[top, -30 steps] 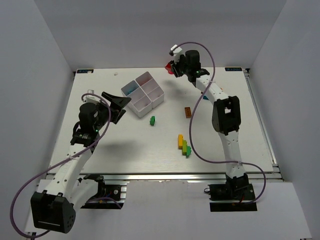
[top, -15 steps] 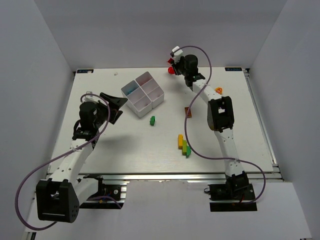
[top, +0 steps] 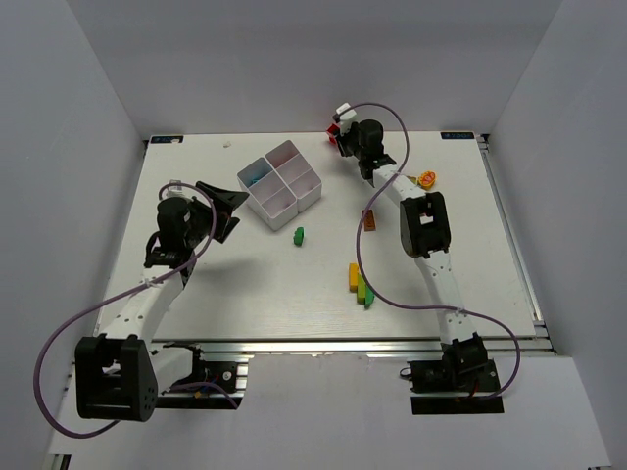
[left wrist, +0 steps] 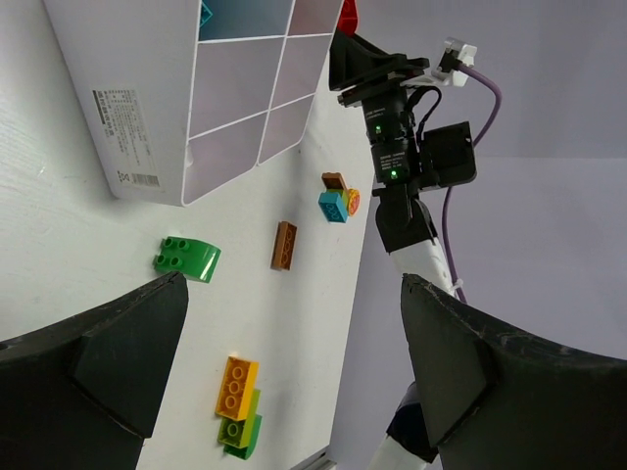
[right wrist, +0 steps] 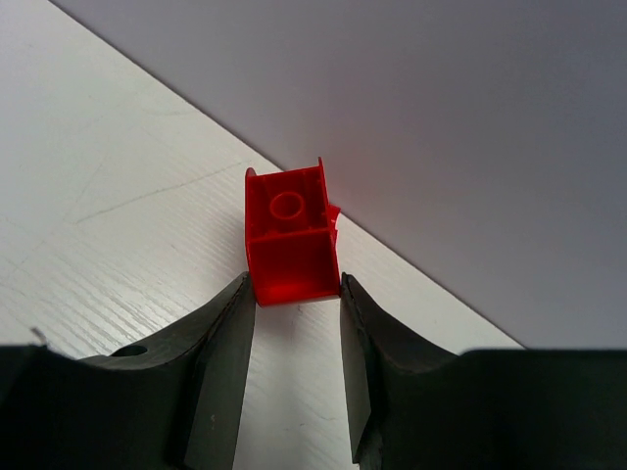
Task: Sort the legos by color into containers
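Legos (top: 359,284) lie unsorted on the near tabletop (top: 245,284), the left hand (top: 243,213) spread wide and empty beside the white tray (top: 280,184). At the far edge, the right hand (right wrist: 294,286), now stretched farther back, pinches a red brick (right wrist: 290,238) that has yet to reach a compartment.

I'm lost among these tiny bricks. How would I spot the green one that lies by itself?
Find the white six-compartment tray on the far left half of the table. Just to the right of its nearest corner lies a single green brick. Unlike the green pieces in the yellow-and-green stack further right, it touches nothing.
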Available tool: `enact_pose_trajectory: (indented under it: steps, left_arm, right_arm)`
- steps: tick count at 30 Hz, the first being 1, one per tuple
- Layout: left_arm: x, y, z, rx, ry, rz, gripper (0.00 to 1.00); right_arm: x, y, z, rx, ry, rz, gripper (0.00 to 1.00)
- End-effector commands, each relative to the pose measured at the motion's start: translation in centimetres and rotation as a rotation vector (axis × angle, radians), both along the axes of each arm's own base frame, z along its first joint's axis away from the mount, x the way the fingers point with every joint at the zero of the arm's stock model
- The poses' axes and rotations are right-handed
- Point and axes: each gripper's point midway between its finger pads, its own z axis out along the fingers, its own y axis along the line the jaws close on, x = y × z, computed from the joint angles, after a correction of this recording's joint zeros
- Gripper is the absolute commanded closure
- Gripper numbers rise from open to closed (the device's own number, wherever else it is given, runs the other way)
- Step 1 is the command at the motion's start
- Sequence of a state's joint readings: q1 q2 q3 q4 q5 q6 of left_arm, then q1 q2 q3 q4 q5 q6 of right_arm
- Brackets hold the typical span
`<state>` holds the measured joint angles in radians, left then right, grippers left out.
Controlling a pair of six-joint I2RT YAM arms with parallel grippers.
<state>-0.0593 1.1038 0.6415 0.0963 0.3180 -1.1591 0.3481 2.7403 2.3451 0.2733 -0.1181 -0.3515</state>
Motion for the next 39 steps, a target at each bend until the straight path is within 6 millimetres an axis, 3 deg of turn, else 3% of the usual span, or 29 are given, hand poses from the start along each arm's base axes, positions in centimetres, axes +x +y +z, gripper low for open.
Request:
enact_pose_trajectory:
  steps: [1, 22, 39]
  left_arm:
    - [0.3, 0.1, 0.3, -0.003, -0.019, -0.008, 0.02]
    - [1.2, 0.3, 0.1, -0.016, -0.016, -0.004, 0.02]
    - [0.9, 0.5, 0.3, -0.022, -0.028, 0.002, 0.02]
  right_arm:
    - [1.2, 0.1, 4.7, 0.042, -0.139, -0.005, 1.00]
    - [0.7, -0.9, 0.9, -0.005, -0.047, 0.018, 1.00]
    - [-0.8, -1.0, -0.8, -0.023, 0.038, 0.043, 1.00]
